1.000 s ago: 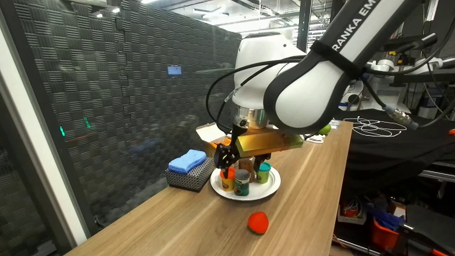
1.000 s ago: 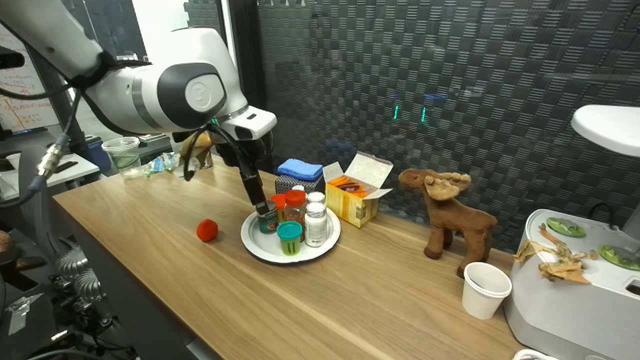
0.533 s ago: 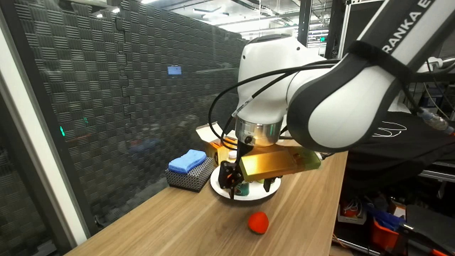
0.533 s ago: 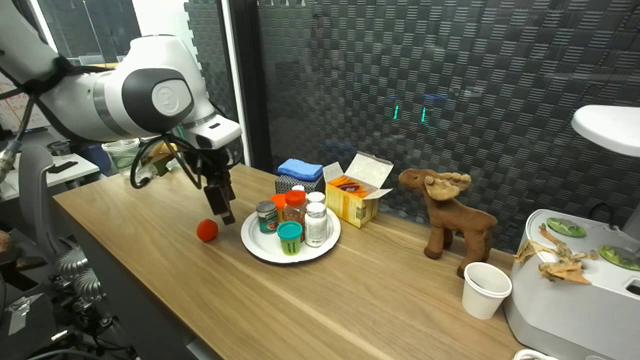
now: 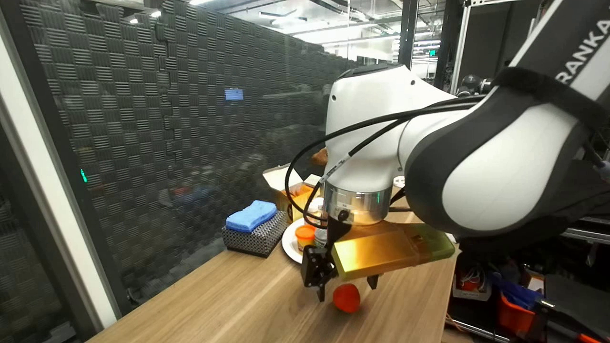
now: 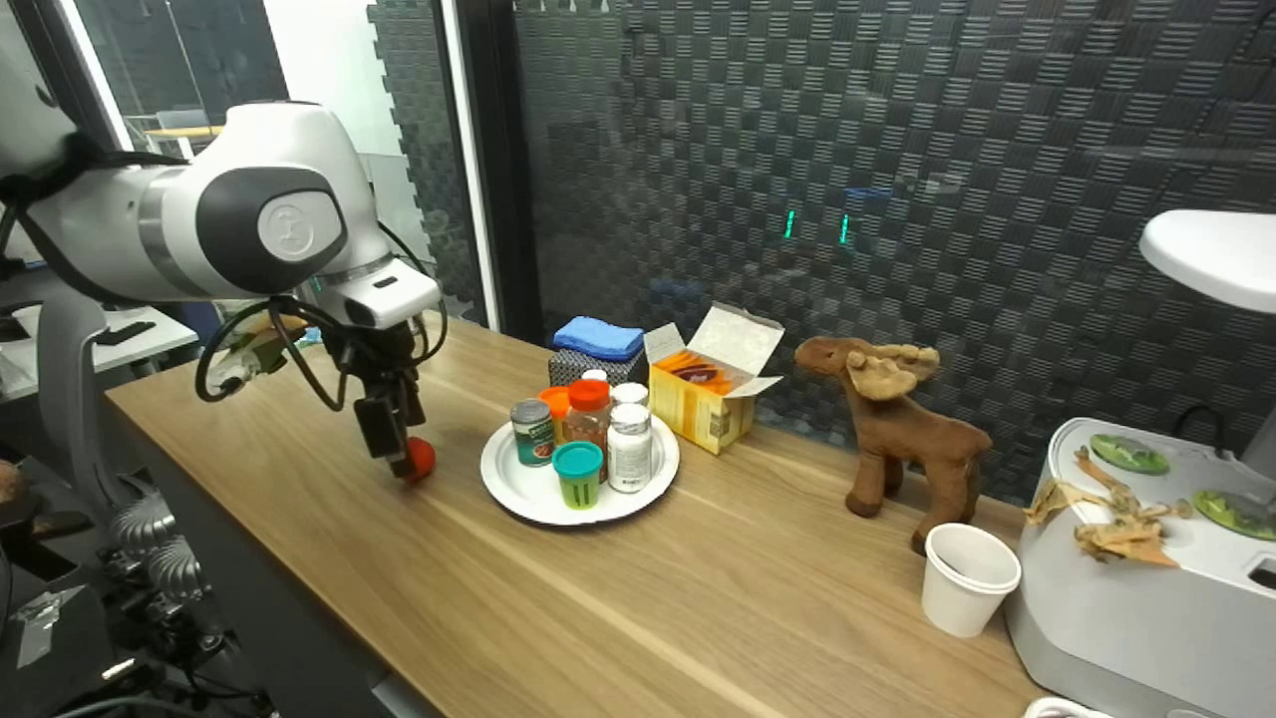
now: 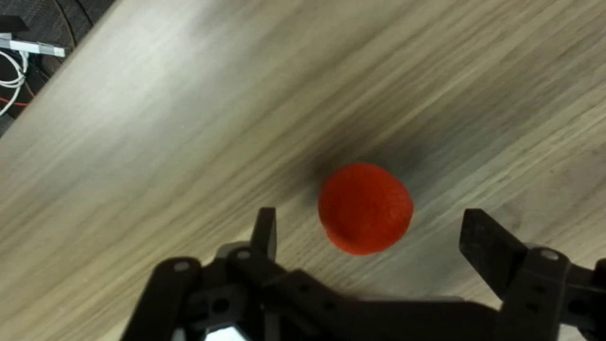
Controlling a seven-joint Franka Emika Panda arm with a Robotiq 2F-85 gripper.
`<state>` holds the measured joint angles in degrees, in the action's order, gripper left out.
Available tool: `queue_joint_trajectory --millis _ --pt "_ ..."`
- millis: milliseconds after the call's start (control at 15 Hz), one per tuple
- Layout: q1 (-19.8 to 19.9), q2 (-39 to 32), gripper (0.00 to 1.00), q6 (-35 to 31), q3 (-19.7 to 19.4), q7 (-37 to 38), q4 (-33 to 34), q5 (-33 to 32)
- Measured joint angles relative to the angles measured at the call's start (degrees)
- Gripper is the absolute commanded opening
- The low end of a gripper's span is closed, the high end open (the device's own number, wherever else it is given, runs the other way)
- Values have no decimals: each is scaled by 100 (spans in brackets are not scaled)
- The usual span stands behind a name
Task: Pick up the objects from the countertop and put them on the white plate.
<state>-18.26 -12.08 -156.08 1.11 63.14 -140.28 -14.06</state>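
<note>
1. The countertop (image 6: 638, 598): of the task's own set, only one piece lies directly on it as far as I can see, so the job looks nearly finished.
2. The white plate (image 6: 520, 487): it sits flat on the countertop and carries the gathered pieces, with some bare surface left near its edge.
3. The gripper (image 7: 368, 220): its jaws stand wide apart and grip nothing. In the wrist view they straddle the red-orange ball (image 7: 365, 209), with a gap on both sides; how near they come to the countertop is hard to tell.
4. The red-lidded jar (image 6: 588, 424) and the white bottle (image 6: 629, 454): done, both upright on the plate. A white-lidded bottle (image 6: 630, 393) stands close behind; a white cap (image 6: 595, 375) shows farther back, its body hidden.
5. The green can (image 6: 532, 436), the orange-lidded tub (image 5: 305, 235) and the teal-lidded tub (image 6: 578, 479): done too, upright on the plate.
6. The ball: what is left. It rests on the countertop, near the plate but apart from it, not yet held. The remaining work, I judge, is to close on it, lift it and set it among the containers.
</note>
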Motion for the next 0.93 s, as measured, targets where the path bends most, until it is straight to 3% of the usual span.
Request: queue_joint_trajectory --millis 200,267,333,733,933 --pt "45 0 100 1 154 -145 -72 297" --pt "58 0 91 1 175 -173 -86 358" --pt "68 0 74 1 177 -181 -91 373" --pt "243 -1 28 -10 153 -243 -82 384" --pt "314 -4 29 4 160 -401 -66 453"
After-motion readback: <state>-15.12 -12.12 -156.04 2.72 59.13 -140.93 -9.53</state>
